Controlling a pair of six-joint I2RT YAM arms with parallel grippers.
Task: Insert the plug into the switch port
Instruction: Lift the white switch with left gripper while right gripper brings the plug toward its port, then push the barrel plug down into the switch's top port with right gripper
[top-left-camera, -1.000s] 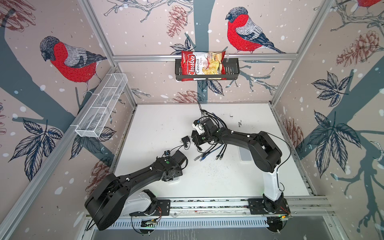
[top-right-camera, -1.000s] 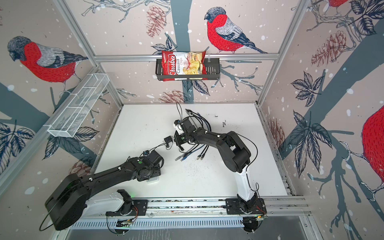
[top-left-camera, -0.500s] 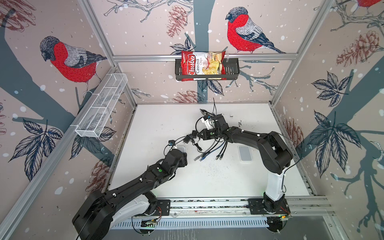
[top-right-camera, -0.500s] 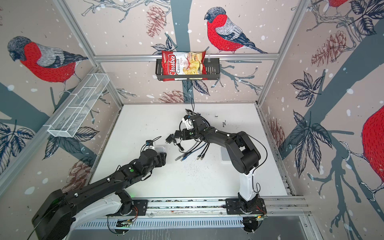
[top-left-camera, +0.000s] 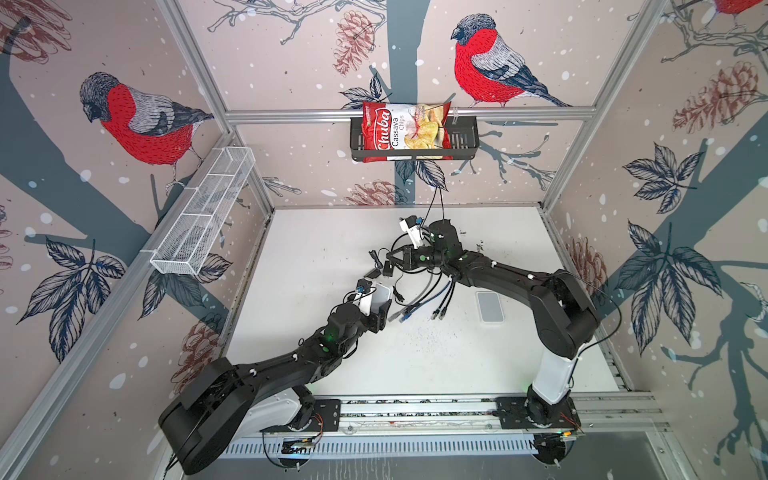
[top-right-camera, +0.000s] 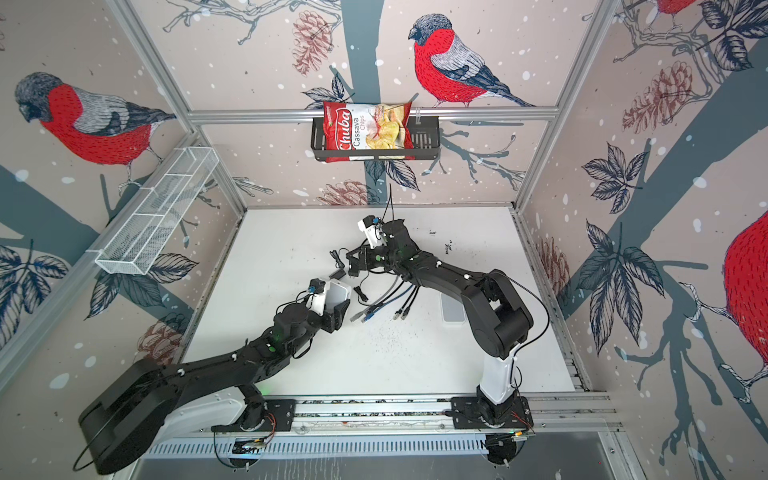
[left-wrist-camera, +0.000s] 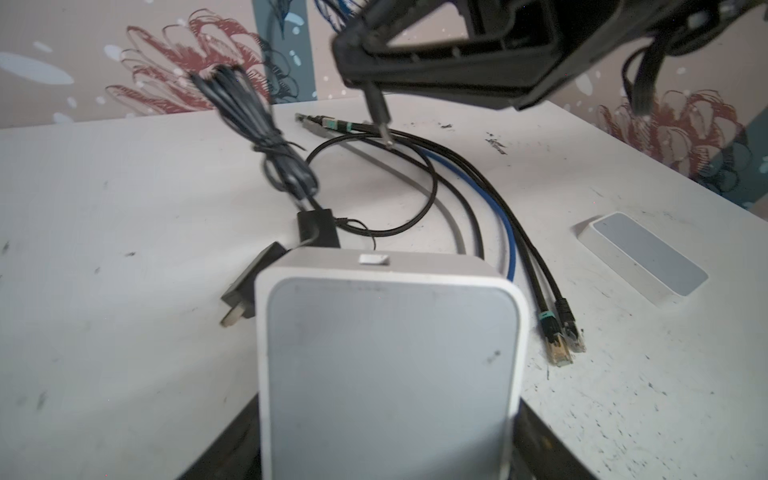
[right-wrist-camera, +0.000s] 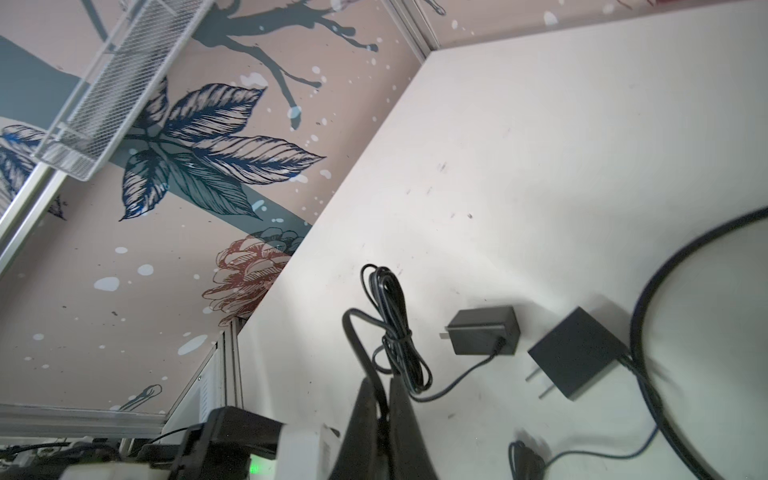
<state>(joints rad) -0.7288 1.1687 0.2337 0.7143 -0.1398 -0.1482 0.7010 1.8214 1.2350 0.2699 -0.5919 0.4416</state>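
My left gripper (left-wrist-camera: 386, 440) is shut on the white switch (left-wrist-camera: 386, 357), a box with a grey face, and holds it above the table; both top views show the switch (top-left-camera: 381, 294) (top-right-camera: 338, 293). Its port shows as a small opening in its far edge in the left wrist view. My right gripper (right-wrist-camera: 384, 384) is shut on a thin black cable. In the left wrist view the black barrel plug (left-wrist-camera: 379, 110) sticks down out of the right gripper (left-wrist-camera: 357, 54), beyond the switch's far edge and apart from it. In a top view the right gripper (top-left-camera: 392, 258) hangs behind the switch.
A second white switch (top-left-camera: 489, 306) lies on the table to the right. Loose black and blue network cables (top-left-camera: 419, 305) fan out between the arms. Two black power adapters (right-wrist-camera: 484, 331) (right-wrist-camera: 577, 353) and a coiled cord (right-wrist-camera: 395, 332) lie behind. A chips bag (top-left-camera: 405, 132) sits in a wall basket.
My left arm has carried the switch away from its base, towards the table's middle and the right gripper. The right gripper has drawn back a little, still pinching the cable.
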